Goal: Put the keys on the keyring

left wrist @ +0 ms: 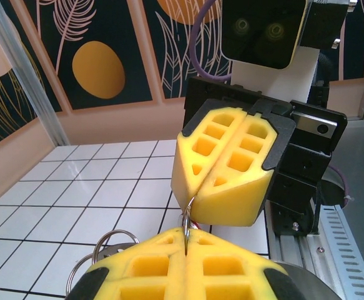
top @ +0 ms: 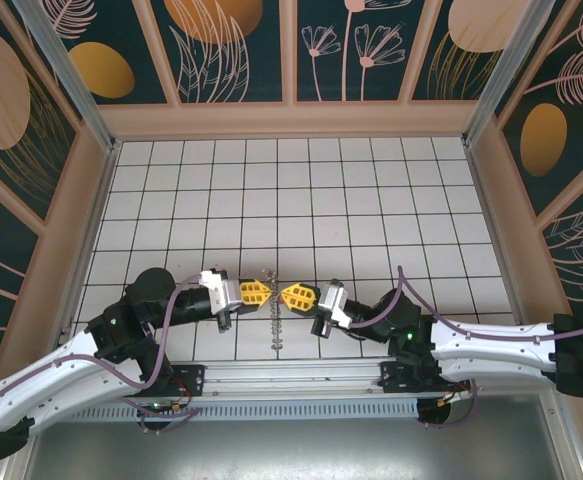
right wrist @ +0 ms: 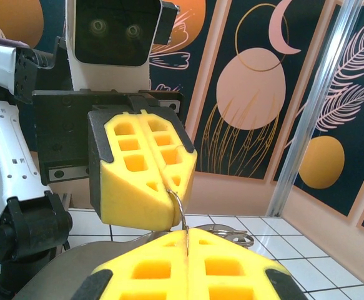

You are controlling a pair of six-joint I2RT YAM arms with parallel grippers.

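The left gripper [left wrist: 186, 250] is clamped, its yellow foam pads pressed flat together with a thin wire running into the seam. Tip to tip with it, the right gripper [left wrist: 197, 187] is likewise closed, the same wire disappearing between its pads. That wire is the keyring [left wrist: 186, 215], so both arms pinch it at almost the same spot. From above it reads as a thin line running toward and away from the arm bases, high above the tiled table [top: 371, 200] near its front edge. Small silver loops [left wrist: 103, 244] fringing it hang beside the left pads. A faint red sliver under the right pads may be the key [left wrist: 197, 223], though it is too small to be sure. The hoop looks light, springy and slick, likely to twist or slide in soft foam, so it wants a firm pinch on bare wire between the loops. The key seems tiny and thin, best taken flat across its faces.
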